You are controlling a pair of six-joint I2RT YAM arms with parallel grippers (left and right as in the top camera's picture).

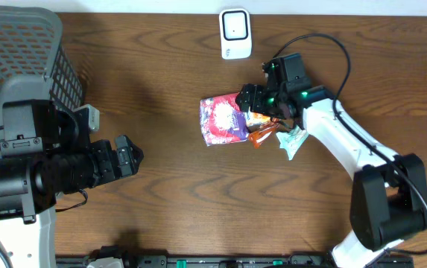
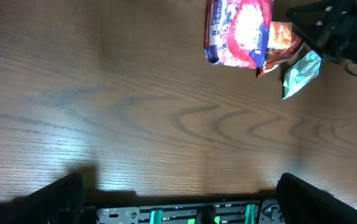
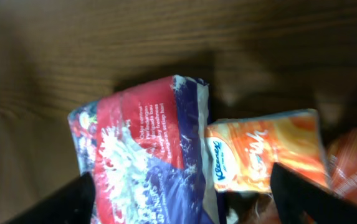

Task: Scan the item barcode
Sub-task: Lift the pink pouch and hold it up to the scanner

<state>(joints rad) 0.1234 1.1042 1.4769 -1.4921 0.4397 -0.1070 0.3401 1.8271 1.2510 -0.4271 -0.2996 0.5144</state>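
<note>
A red and purple snack packet [image 1: 222, 119] lies flat at mid-table, with an orange Kleenex tissue pack [image 3: 265, 152] overlapping its right edge and a teal packet [image 1: 293, 141] further right. My right gripper [image 1: 252, 103] hovers over this pile. In the right wrist view the right gripper [image 3: 184, 199] is open, its fingers spread wide on either side of the snack packet [image 3: 141, 149] and the tissue pack. A white scanner [image 1: 235, 33] stands at the far edge. My left gripper [image 1: 131, 158] is open and empty at the left; a barcode shows on the snack packet's left edge.
A grey mesh basket [image 1: 19, 52] fills the far left corner. An orange-red wrapper [image 1: 261, 136] lies between the tissue pack and the teal packet. In the left wrist view the snack packet [image 2: 239, 31] and teal packet [image 2: 301, 73] lie far ahead of the left gripper [image 2: 178, 199].
</note>
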